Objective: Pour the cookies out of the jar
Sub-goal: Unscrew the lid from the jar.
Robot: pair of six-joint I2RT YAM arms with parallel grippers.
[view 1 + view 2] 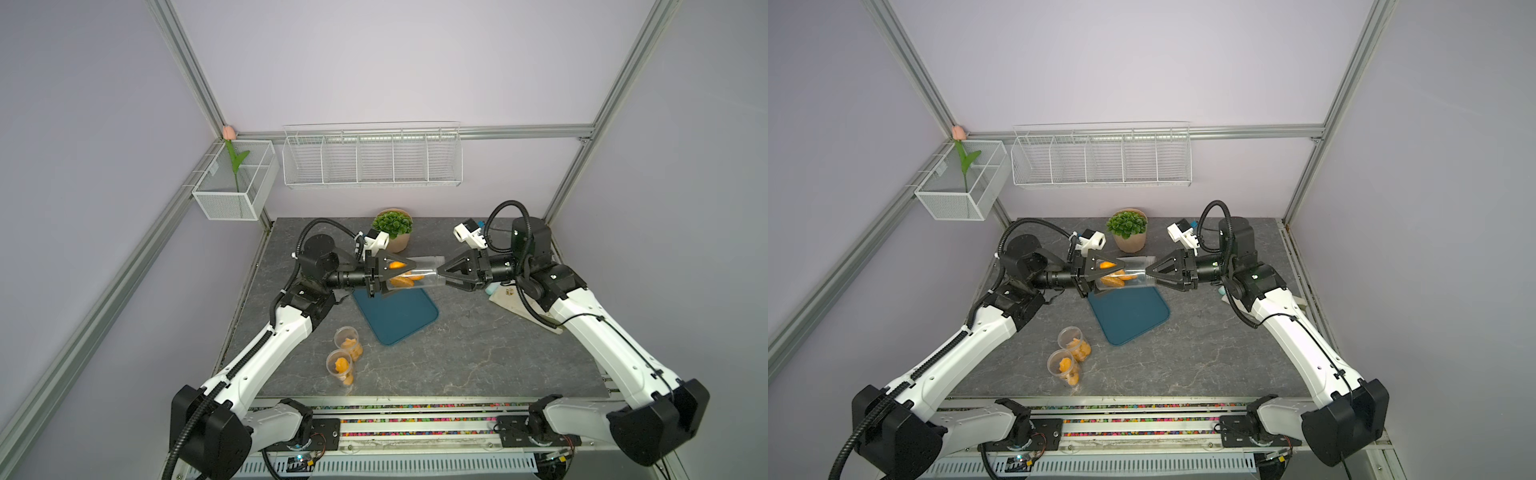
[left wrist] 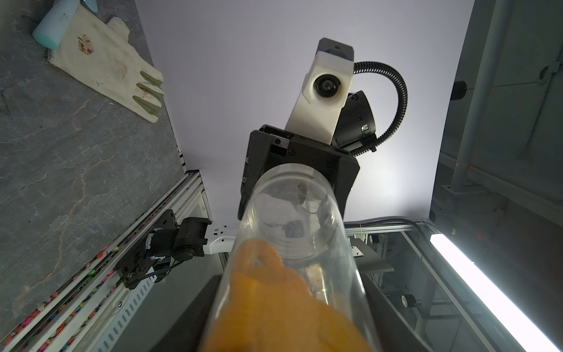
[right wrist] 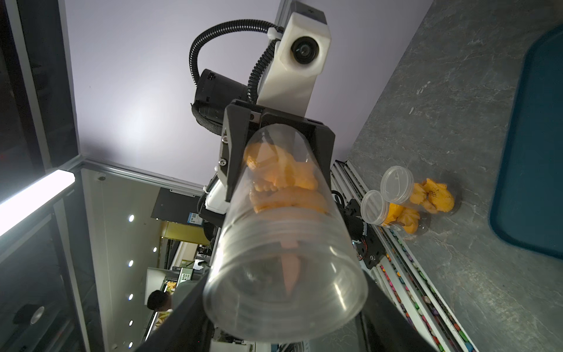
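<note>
Two grippers meet on one clear jar (image 1: pixel 426 272), held in the air at the 12 o'clock edge of a teal tray (image 1: pixel 399 324). We read clock directions in a top view, with 12 o'clock at the rear wall.

From 9 o'clock, the left gripper (image 1: pixel 399 279) is clamped across the jar's closed base end, where the orange cookies (image 1: pixel 402 281) are heaped. The jar lies on its side, its long axis running from 9 to 3 o'clock, with the threaded mouth end toward 3 o'clock. There the right gripper (image 1: pixel 441 274) faces it head-on, its jaws narrowed about that end. Through the clear plastic we cannot tell whether they bear on it, or whether a lid sits there.

We judge that the coming move turns on this axis. The mouth points at the right gripper, not down at the tray, so that end must be freed and the left wrist must tip the mouth downward.

At 7 o'clock of the tray stand two other jars (image 1: pixel 348 345) of cookies, upright and just beside each other. The table (image 1: pixel 478 361) is grey and stone-patterned. A potted plant (image 1: pixel 392 227) stands at 12 o'clock of the held jar, and a stained glove (image 2: pixel 103 64) lies toward 3 o'clock. A mesh box (image 1: pixel 224 205) and a wire rack (image 1: pixel 372 166) hang on the lilac walls.
</note>
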